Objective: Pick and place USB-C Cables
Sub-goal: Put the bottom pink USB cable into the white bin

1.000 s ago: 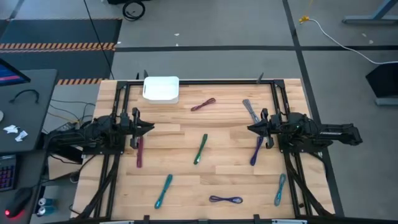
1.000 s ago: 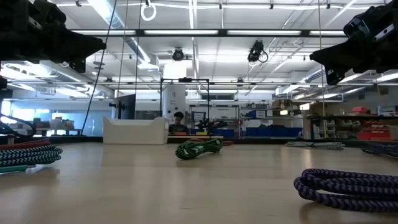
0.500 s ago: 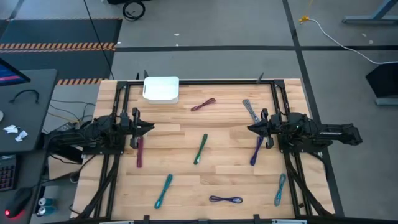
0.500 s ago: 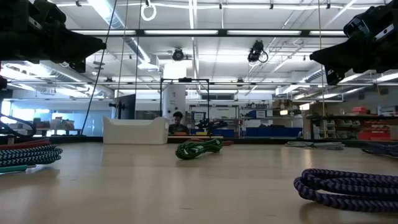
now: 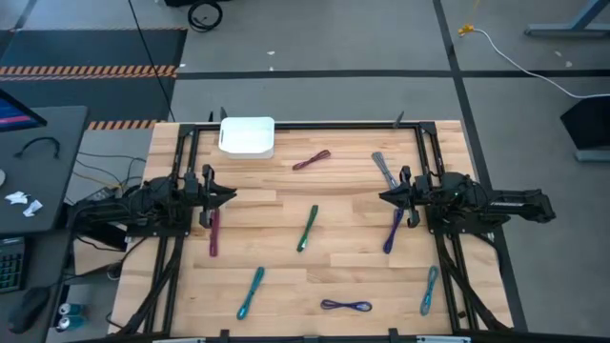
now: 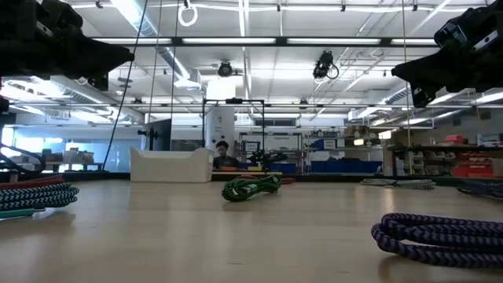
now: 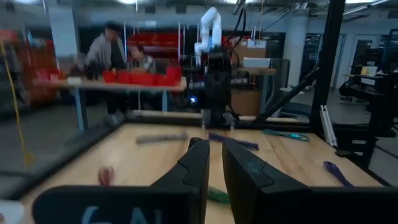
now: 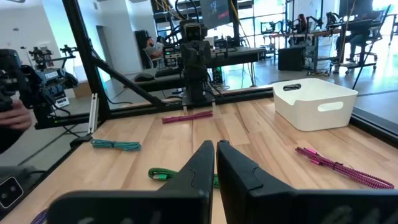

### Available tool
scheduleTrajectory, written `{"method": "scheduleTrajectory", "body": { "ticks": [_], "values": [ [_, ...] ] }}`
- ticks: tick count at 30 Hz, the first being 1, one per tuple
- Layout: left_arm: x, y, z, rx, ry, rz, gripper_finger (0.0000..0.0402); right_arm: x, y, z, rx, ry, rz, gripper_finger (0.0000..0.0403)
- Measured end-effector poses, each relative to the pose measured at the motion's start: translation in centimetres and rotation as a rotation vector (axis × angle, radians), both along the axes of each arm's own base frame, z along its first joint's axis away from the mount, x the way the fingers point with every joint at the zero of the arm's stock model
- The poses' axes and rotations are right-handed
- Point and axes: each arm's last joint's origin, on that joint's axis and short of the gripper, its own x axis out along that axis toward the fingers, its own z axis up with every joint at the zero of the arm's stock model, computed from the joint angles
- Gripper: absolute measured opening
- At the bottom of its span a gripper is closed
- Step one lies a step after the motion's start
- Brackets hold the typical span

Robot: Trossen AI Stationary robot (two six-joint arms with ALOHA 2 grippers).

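- USB-C cables lie scattered over the wooden table [image 5: 276, 276], none of them in either tool.
- The left tool [image 5: 232, 195] hangs above the table with its fingers nearly together and nothing between them.
- The maroon cable [image 5: 214, 232] lies just beside and slightly behind the left tool's tip, under its wrist, running between the table's near and far edges.
- The green cable [image 5: 307, 229] lies between the two tools, ahead of the left tool and a little off to one side; in the low view it shows as a green coil [image 6: 251, 187] at mid-table.
- One teal cable [image 5: 252, 292] lies well apart from the left tool, toward the table's near edge.
- The right tool [image 5: 384, 198] faces the left one across the table, fingers almost touching and holding nothing.
- A purple cable [image 5: 394, 232] lies just beside the right tool's tip, partly under its wrist.
- The grey cable [image 5: 383, 169] lies near the right tool on its other side, toward the far edge.
- A pink-maroon cable [image 5: 311, 160] lies ahead of the right tool, toward the white bin [image 5: 248, 136] in the far corner.
- A second purple cable [image 5: 346, 306] and a second teal cable [image 5: 429, 290] lie near the table's near edge, well apart from the right tool.
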Motion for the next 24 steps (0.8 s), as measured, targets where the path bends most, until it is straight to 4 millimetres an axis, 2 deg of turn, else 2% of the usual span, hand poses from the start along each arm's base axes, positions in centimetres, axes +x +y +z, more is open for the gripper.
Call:
{"method": "scheduleTrajectory", "body": {
  "ticks": [2, 6, 10, 14, 16, 19, 24],
  "values": [
    [-0.2, 0.0, 0.8, 0.063, -0.079, 0.011, 0.005, 0.0, 0.0, 0.0, 0.0, 0.0, 0.001, 0.0023],
    [-0.5, -0.1, 1.8, 0.082, -0.184, 0.016, 0.005, 0.0, 0.0, 0.0, 0.0, 0.0, 0.0, 0.0023],
    [-0.6, -0.1, 2.2, -0.034, -0.241, -0.02, 0.005, 0.0, 0.0, 0.0, 0.0, 0.0, 0.0, 0.0023],
    [-0.6, -0.1, 2.5, -0.005, -0.266, -0.008, 0.005, 0.0, 0.0, 0.0, 0.0, 0.0, 0.001, 0.0023],
    [-0.1, 0.1, 2.4, -0.031, -0.196, 0.031, 0.0047, 0.0, 0.0, 0.0, 0.0, 0.0, 0.0, 0.0023],
    [0.7, 0.5, 3.1, -0.11, -0.067, 0.142, 0.0034, 0.0, 0.0, 0.0, 0.0, -0.001, 0.0, 0.0023],
    [2.8, 1.4, 4.3, -0.252, 0.264, 0.399, 0.0011, 0.0, 0.0, 0.0, 0.0, 0.0, 0.0, 0.0023]
  ]
}}
